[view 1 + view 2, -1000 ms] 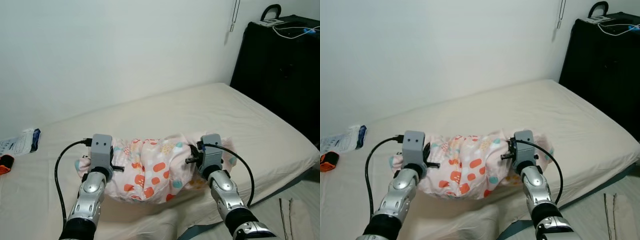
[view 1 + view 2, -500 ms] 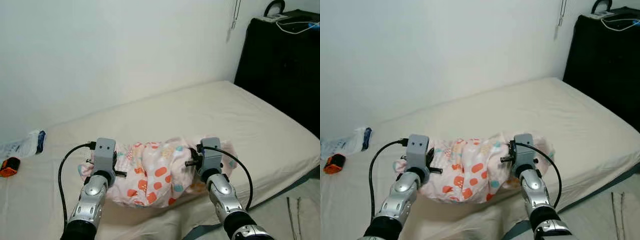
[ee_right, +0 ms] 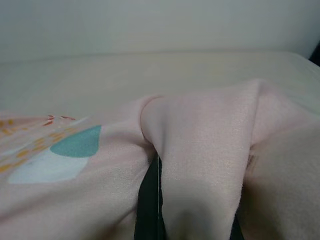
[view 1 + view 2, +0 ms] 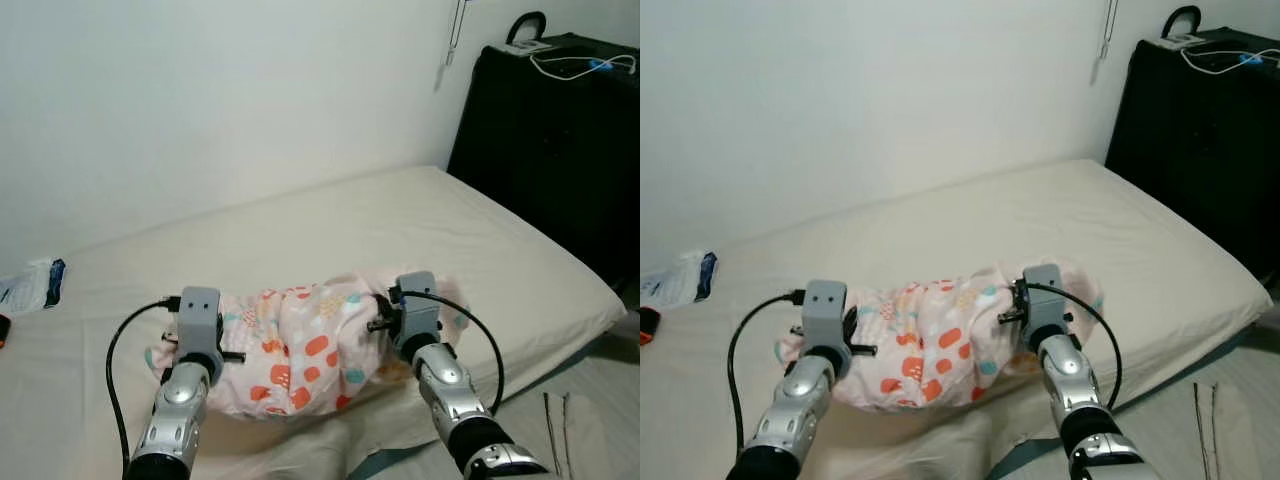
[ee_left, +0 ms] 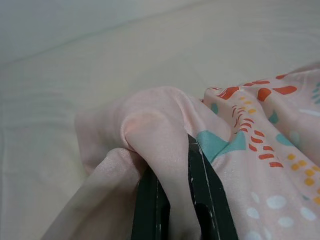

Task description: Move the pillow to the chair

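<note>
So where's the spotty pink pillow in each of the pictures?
Left eye view: the pillow sits low in the middle, between the left gripper and the right gripper.
Right eye view: low in the middle, between the same two grippers.
Left wrist view: pink cloth bunched over the black fingers.
Right wrist view: pink cloth folded over the fingers.
Shared landmark: the cream bed beneath it.

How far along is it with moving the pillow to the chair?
Done: both grippers have pinched the pink patterned pillow, the left gripper at one end and the right gripper at the other, fabric bunched between their fingers. In hand: holding it over the beige bed. Left: carrying it to a chair and setting it down.
</note>
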Robot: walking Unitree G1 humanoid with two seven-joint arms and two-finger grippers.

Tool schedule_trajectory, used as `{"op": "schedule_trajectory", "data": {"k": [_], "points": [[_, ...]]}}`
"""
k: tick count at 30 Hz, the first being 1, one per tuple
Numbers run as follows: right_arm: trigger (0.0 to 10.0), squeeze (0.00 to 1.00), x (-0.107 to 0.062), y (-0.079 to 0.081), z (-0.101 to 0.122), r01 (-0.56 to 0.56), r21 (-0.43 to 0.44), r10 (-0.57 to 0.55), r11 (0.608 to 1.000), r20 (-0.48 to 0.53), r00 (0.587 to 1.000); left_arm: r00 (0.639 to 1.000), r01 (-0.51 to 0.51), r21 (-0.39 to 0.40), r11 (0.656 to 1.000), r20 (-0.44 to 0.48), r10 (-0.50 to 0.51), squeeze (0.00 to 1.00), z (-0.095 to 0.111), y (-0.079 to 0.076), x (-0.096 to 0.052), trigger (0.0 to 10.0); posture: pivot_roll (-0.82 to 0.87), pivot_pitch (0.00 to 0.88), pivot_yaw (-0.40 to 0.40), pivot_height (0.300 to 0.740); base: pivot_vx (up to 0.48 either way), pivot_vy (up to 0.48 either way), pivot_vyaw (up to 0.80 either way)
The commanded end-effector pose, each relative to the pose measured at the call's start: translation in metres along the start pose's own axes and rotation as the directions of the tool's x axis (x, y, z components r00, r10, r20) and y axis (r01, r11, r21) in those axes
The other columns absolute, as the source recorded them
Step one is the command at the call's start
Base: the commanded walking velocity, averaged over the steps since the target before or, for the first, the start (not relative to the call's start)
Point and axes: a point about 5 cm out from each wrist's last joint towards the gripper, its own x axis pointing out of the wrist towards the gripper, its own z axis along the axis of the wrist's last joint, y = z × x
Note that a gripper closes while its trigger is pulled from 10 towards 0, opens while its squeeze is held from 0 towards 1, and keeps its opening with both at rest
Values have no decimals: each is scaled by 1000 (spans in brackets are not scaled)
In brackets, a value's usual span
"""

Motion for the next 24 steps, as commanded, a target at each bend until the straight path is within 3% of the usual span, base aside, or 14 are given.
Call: {"op": "schedule_trajectory", "data": {"k": [1,5,24], "points": [[10000,0,6,9,9,-52,-23,53,998,25,998,997,5,-2,1000,80,-5,0,14,-3,1,10000,-51,0,-39,740,0,0,0],[10000,0,6,9,10,-40,-6,40,999,32,999,995,12,-11,1000,97,-11,0,19,-4,4,10000,-63,0,-22,740,0,0,0],[10000,0,7,5,9,-35,23,35,999,18,999,991,20,-15,1000,131,-18,0,30,-10,10,10000,-62,0,-11,740,0,0,-800]]}}
